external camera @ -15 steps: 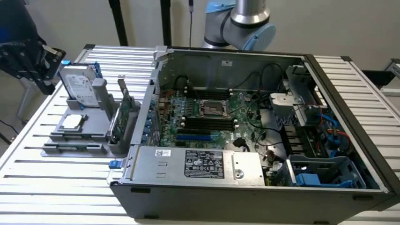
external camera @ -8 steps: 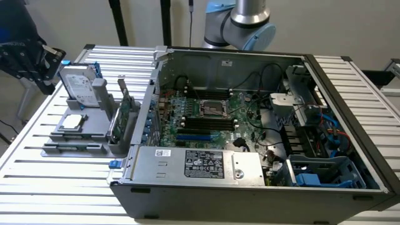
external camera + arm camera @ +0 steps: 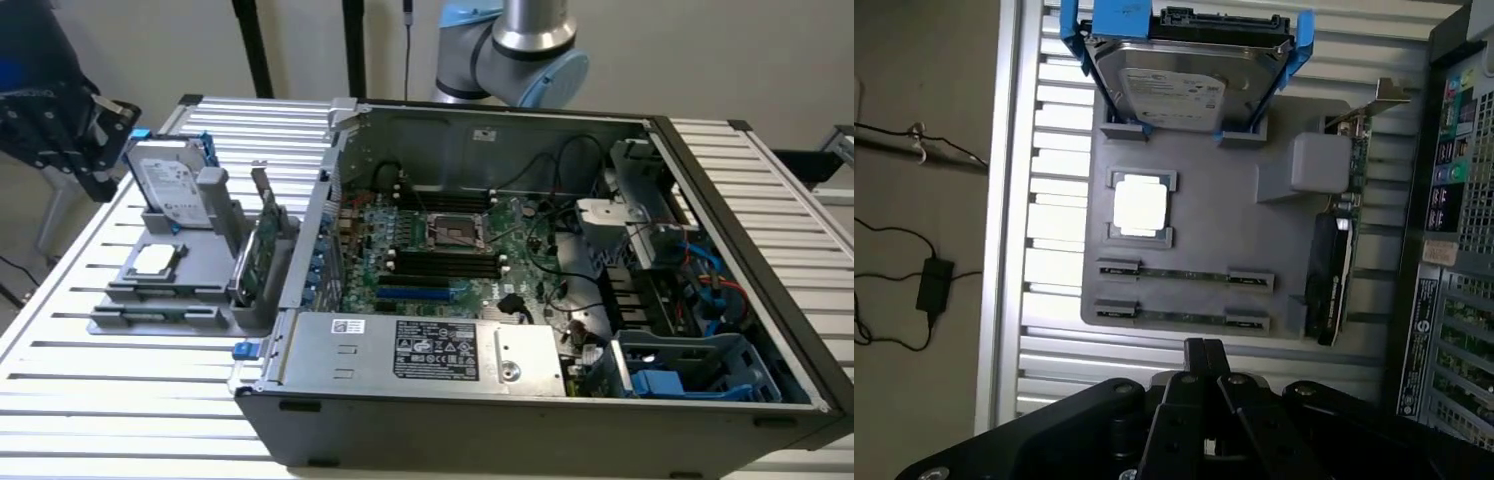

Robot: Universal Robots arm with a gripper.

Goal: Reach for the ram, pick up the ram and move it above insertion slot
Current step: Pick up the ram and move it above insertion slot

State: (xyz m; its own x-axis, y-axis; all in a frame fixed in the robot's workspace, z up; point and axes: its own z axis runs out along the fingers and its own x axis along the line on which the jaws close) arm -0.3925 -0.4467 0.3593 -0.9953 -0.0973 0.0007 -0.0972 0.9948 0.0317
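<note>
On the slatted aluminium table (image 3: 120,400), at the exterior view's left of the open computer case (image 3: 534,425), stands a grey holder tray (image 3: 1194,215) with spare parts. I look at it as the wrist view gives it. A hard drive (image 3: 1174,85) in a blue bracket (image 3: 1122,18) sits at one end of the tray. A processor chip (image 3: 1141,205) lies flat in its own frame near the middle. A green expansion card (image 3: 1334,270) stands on its edge along the side that faces the case.

Two ram sticks are in the tray, parallel to each other, each one thin and on its edge, with small grey clips at both ends. The inner ram stick (image 3: 1184,272) is just beside the processor chip. The outer ram stick (image 3: 1182,318) runs along the tray's border, at the end opposite to the hard drive.

The gripper (image 3: 1204,346) hangs over the bare slats just outside this border. Its two fingers are pressed together and nothing is between them. The outer ram stick is the part nearest to the fingertips, but it is apart from them and not touched. The fingertips stand roughly opposite the middle of its length. Both sticks sit in their clips.

Inside the case, on the motherboard (image 3: 441,250), the long black memory slots (image 3: 447,265) lie well apart from the tray. The robot arm (image 3: 527,45) rises behind the case.
</note>
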